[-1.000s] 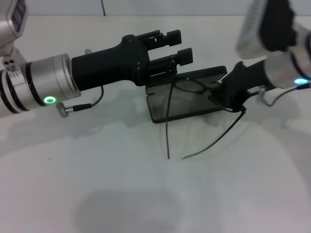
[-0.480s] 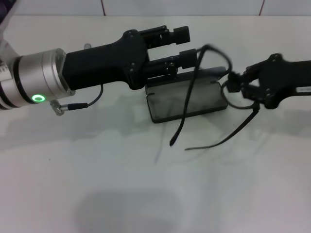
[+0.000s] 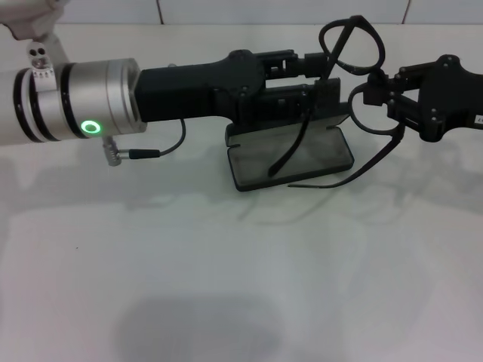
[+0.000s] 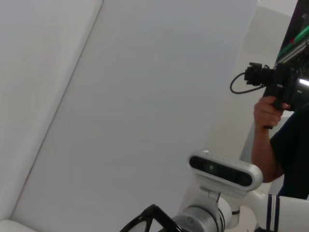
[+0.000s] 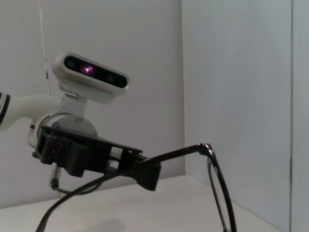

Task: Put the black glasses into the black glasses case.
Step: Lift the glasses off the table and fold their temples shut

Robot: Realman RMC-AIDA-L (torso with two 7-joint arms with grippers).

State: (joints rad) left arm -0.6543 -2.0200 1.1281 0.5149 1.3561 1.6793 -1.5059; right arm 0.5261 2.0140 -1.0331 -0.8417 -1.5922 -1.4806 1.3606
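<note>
The black glasses case (image 3: 253,162) lies open on the white table (image 3: 226,271), its lid standing up at the back. Above its right end hang the black glasses (image 3: 375,158), lifted clear of the case, with both temple arms drooping over it. My right gripper (image 3: 375,92) is shut on the frame's right side. My left gripper (image 3: 330,74) reaches in from the left, open, high above the lid, with its fingertips beside the glasses' left lens. The right wrist view shows the glasses (image 5: 218,193) close up, with the left gripper (image 5: 91,155) behind them. A lens rim (image 4: 149,220) shows in the left wrist view.
A cable (image 3: 162,151) loops under the left arm's wrist. White tiled wall runs behind the table. A person holding a camera (image 4: 270,87) stands farther off in the left wrist view.
My right gripper has raised the glasses from the case's level to above it. My left arm has pushed to the right, bringing its fingers up to the frame.
</note>
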